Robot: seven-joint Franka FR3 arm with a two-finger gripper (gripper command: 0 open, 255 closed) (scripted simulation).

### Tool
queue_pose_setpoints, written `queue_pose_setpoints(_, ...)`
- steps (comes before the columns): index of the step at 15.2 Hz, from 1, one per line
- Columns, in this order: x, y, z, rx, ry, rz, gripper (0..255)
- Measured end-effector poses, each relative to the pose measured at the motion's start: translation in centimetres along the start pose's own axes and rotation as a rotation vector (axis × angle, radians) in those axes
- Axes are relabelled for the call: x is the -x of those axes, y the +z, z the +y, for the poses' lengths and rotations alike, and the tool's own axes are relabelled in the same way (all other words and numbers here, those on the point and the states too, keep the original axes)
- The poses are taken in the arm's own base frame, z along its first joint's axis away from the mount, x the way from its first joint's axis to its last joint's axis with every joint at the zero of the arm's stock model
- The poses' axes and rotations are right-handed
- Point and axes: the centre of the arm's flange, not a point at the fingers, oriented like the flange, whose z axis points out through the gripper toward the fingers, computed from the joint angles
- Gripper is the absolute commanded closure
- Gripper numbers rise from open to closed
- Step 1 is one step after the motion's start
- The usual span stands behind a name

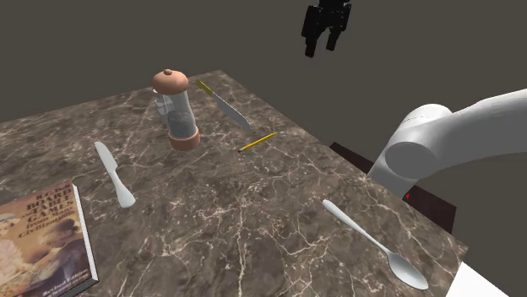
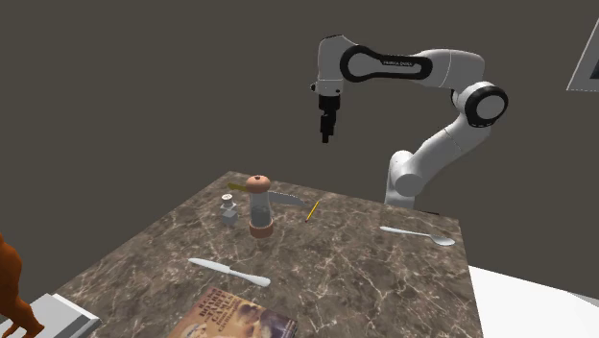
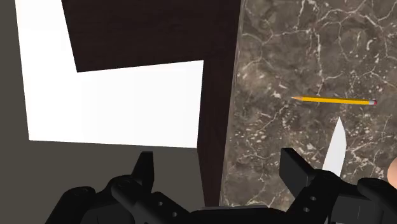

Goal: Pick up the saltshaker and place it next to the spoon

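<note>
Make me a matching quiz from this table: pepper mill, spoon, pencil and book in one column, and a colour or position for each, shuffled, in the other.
1. pepper mill
2. spoon
3. pencil
4. book

A. yellow, lying flat
B. standing upright, brown cap
C. at the shoulder view's lower left
D. grey, at the shoulder view's lower right

Pairs: 1-B, 2-D, 3-A, 4-C

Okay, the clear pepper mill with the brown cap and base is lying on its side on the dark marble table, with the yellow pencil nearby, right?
Not quite. The clear pepper mill with the brown cap and base stands upright on the dark marble table, not on its side, as the shoulder view shows. The yellow pencil does lie nearby.
</note>
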Motion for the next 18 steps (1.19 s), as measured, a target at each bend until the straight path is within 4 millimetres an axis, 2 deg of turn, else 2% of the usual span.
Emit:
queue_pose_setpoints(2,-0.3,0.1,-0.5,0.000,0.001,0.000,0)
queue_pose_setpoints(4,-1.4,0.2,-2.1,0.002,0.004,0.000,0)
queue_pose_setpoints(11,-6.6,1.6,-9.6,0.005,0.019,0.001,0)
queue_pose_setpoints(13,-8.0,2.2,-11.2,0.006,0.024,0.001,0)
queue_pose_setpoints(18,-11.9,3.2,-17.1,0.008,0.034,0.001,0)
